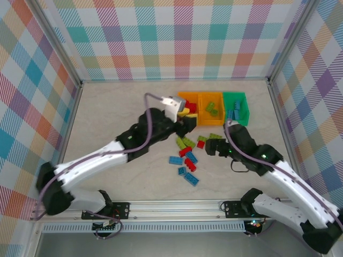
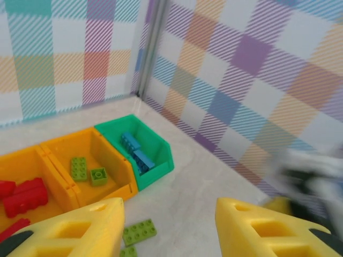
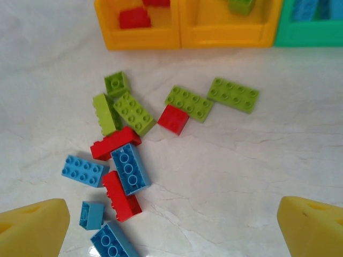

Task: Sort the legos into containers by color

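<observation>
Toward the back of the desk [image 1: 107, 118] three containers stand in a row, side walls touching. The left orange container [image 3: 142, 38] holds red legos [image 2: 24, 195]. The middle orange container [image 3: 225, 37] holds two lime green ones [image 2: 79, 168]. The green container [image 3: 308, 37], at the right end, holds blue ones [image 2: 136, 152]. In front of the row, out on the bare surface, lies a loose scatter of legos [image 1: 187, 158]. Its green bricks [image 3: 188, 103] lie nearest the containers, with a small red brick [image 3: 173, 119] touching one of them. Closer to the arms, red and blue bricks [image 3: 128, 167] are jumbled together, some overlapping. From above, the left fingers [image 2: 80, 230] hover over the left orange container, by its front edge. They are parted with nothing between them, released. The right fingers [image 3: 32, 227] hang at the right side of the loose scatter, spread wide apart and empty, with the bricks lying untouched below them. One more green brick [image 2: 139, 231] lies on the desk just in front of the middle orange container.
</observation>
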### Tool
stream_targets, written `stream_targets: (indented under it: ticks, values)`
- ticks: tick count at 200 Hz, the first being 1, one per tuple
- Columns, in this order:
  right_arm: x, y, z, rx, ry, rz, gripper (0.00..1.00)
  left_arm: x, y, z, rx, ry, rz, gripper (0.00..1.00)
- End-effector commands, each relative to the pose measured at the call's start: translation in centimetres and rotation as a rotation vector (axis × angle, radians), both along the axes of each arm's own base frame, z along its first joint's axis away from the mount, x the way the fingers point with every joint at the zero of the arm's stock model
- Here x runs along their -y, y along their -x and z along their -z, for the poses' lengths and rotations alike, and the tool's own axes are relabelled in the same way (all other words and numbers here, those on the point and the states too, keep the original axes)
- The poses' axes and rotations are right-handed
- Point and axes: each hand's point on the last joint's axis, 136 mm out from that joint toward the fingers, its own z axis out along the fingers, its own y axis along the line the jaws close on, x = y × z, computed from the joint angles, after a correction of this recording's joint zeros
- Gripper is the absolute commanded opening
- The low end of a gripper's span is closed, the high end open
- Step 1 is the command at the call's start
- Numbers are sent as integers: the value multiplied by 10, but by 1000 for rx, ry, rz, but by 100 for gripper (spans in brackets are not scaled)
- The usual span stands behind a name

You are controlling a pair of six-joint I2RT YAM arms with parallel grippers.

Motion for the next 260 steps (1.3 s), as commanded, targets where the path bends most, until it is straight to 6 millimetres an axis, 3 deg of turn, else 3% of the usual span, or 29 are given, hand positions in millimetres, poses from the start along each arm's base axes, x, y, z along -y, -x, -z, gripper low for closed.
stream_targets:
  ticks: [1, 30, 54, 74, 107, 141, 200, 229, 260]
  values:
    - [-36, -17, 11, -21, -44, -111, 100, -32, 42, 50, -4, -291, 88, 50]
    - [-84, -38, 38, -112, -78, -217, 99, -94, 86, 65, -50, -485, 138, 50]
    - [-107, -55, 68, -181, -47, -258, 86, -136, 110, 83, -41, -602, 163, 56]
    - [-119, -67, 88, -206, -15, -277, 74, -154, 121, 98, 20, -647, 190, 61]
    - [-132, -79, 110, -253, 62, -315, 63, -152, 130, 118, 158, -653, 275, 65]
    - [-141, -88, 128, -292, 116, -339, 57, -144, 137, 116, 165, -642, 342, 78]
    - [-159, -89, 154, -368, 183, -360, 43, -147, 134, 131, 151, -670, 330, 98]
    - [-162, -87, 162, -380, 226, -368, 34, -148, 132, 135, 146, -687, 325, 100]
    - [-155, -87, 176, -405, 322, -351, 32, -147, 132, 135, 143, -679, 328, 100]
